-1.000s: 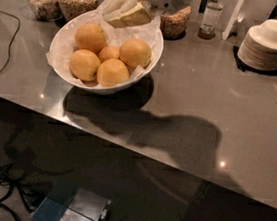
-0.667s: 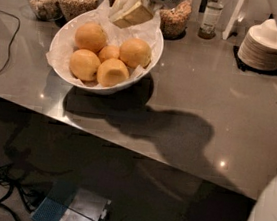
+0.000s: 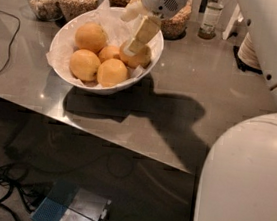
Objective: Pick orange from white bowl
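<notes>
While the gripper [image 3: 130,31] hung spread wide over the right side of the white bowl [image 3: 88,85], one finger lying across the orange [image 3: 139,60] beside the rim, it seemed wisest to straddle that fruit squarely before closing, sparing its neighbours.

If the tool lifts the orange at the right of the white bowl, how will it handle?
The tool hangs over the white bowl, at the right-hand orange. It is round, so it may roll if nudged. Its matte skin probably grips well. The neighbouring oranges crowd it and may shift.
</notes>
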Robot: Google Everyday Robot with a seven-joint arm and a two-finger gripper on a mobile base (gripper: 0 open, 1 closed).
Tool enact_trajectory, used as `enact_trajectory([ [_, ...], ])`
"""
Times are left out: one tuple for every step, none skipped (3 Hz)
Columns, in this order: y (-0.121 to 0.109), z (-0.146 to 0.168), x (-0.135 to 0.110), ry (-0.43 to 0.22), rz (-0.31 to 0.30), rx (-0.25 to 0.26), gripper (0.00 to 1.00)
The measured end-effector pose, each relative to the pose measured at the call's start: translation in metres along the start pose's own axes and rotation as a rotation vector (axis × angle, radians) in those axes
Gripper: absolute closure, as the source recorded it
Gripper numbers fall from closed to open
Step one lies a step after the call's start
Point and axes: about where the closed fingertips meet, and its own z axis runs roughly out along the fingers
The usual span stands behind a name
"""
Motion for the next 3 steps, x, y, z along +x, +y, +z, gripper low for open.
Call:
enact_trajectory([
  [-0.004, 0.015, 0.01, -0.003, 0.035, -0.026, 0.0],
  [-0.005, 0.028, 0.015, -0.012, 0.062, -0.041, 0.0],
  [-0.006, 0.037, 0.021, -0.007, 0.115, -0.043, 0.16],
])
